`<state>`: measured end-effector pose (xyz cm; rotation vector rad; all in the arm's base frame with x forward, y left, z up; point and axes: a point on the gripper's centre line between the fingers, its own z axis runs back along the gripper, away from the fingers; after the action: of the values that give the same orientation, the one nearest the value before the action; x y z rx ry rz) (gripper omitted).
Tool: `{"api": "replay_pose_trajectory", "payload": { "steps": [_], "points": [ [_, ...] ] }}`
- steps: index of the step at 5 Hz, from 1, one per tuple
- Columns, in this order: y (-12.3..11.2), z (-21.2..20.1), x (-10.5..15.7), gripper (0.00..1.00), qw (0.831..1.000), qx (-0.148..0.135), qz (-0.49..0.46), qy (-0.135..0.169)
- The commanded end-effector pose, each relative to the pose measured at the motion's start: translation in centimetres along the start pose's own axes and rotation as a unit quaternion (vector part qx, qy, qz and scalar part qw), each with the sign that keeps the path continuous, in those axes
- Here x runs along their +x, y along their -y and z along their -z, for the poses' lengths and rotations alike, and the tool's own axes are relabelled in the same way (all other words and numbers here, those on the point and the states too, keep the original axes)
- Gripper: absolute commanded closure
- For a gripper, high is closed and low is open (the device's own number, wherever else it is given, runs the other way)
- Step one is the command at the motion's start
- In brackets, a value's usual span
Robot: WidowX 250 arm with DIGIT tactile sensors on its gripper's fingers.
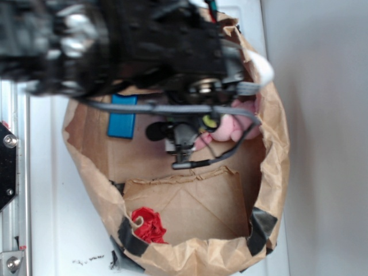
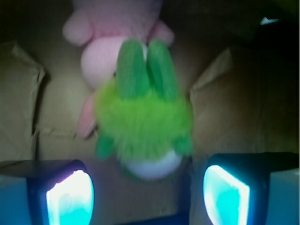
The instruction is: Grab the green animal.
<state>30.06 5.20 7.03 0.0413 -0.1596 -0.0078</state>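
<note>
Brown paper all around: I'm looking down into a crumpled paper bag [image 1: 276, 172] sitting on the white table [image 1: 52, 218], its rim patched with dark tape. On the wrist camera my fingers [image 2: 147, 197] are spread wide apart, one glowing pad [image 2: 70, 201] at lower left, the other at lower right, and nothing is between them yet. Just ahead of the gap lies the green animal [image 2: 143, 124], fuzzy lime body with a whitish patch at the end nearest me and two darker green limbs pointing away. It isn't touching either finger. Past it, pressed against its far end, is the pink plush [image 2: 105, 51]. From the exterior camera the arm blocks most of the bag; I can see a bit of that pink toy beside the wrist, a flat blue block [image 1: 122, 118] off to one side, and a red crumpled thing [image 1: 148, 224] near the bag's rim, well apart from the fingers.
</note>
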Motion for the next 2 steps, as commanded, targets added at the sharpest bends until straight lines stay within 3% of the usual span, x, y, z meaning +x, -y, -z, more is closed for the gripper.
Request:
{"api": "replay_pose_trajectory", "payload": {
  "steps": [1,2],
  "points": [
    [1.44,-1.56,4.47,0.0,0.999,0.003,-0.011,0.031],
    [1.84,-1.18,3.84,0.0,0.999,0.005,0.002,0.031]
  ]
}}
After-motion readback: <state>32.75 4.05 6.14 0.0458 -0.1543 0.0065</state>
